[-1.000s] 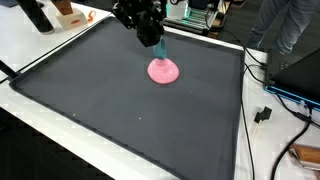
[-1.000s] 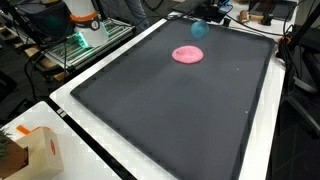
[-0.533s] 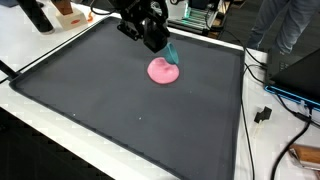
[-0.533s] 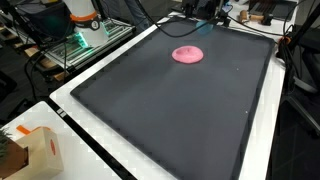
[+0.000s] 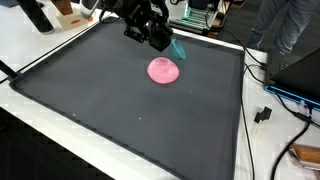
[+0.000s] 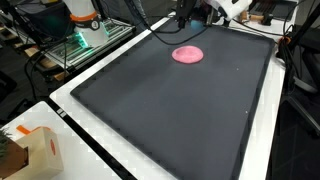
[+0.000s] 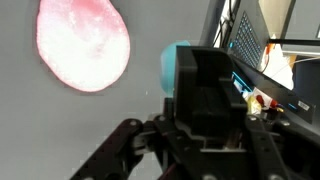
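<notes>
A round pink thing (image 5: 164, 70) lies on the black mat (image 5: 120, 110), toward its far side; it also shows as the pink thing (image 6: 187, 55) and, in the wrist view, as the pink thing (image 7: 83, 45) at upper left. My gripper (image 5: 168, 43) hangs tilted above the mat just past the pink thing, shut on a small teal object (image 5: 178, 49). In the wrist view the teal object (image 7: 176, 62) sticks out from behind the black fingers (image 7: 205, 75). At the top edge of an exterior view my gripper (image 6: 193, 14) is partly cut off, and the teal object is not clear there.
A white table border (image 5: 40, 45) rings the mat. Cables and a plug (image 5: 263, 113) lie on the border beside the mat. A cardboard box (image 6: 28, 150) stands at a corner. Equipment racks (image 6: 85, 35) and a person (image 5: 290, 30) are behind the table.
The gripper sank and swung away from over the pink thing toward the mat's far edge, carrying the teal object and tilting it.
</notes>
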Motion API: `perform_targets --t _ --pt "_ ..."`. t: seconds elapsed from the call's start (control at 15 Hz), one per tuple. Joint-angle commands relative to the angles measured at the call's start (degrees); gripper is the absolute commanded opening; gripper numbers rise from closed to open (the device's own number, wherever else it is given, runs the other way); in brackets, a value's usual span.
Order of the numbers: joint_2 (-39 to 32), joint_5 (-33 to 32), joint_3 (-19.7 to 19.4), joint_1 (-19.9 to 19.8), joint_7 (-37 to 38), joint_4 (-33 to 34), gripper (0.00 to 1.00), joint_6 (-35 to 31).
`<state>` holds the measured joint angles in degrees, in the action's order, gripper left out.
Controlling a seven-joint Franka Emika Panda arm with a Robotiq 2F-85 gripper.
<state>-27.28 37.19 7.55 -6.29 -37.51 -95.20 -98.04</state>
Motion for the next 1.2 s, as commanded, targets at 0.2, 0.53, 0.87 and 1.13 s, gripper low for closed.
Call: perform_targets --t 0.2,0.53,0.87,1.13 --pt "-0.85 3.11 -0.57 -1.53 -2.47 -0.62 0.25 4.86" --pt "-1.92 4.53 -1.2 -1.88 -3.19 -0.76 0.25 5.06" --pt "-3.17 5.13 -1.63 -1.92 -4.0 -0.63 0.25 4.43" --pt "-4.18 5.82 -1.85 -2.04 -4.41 -0.44 0.25 4.51"
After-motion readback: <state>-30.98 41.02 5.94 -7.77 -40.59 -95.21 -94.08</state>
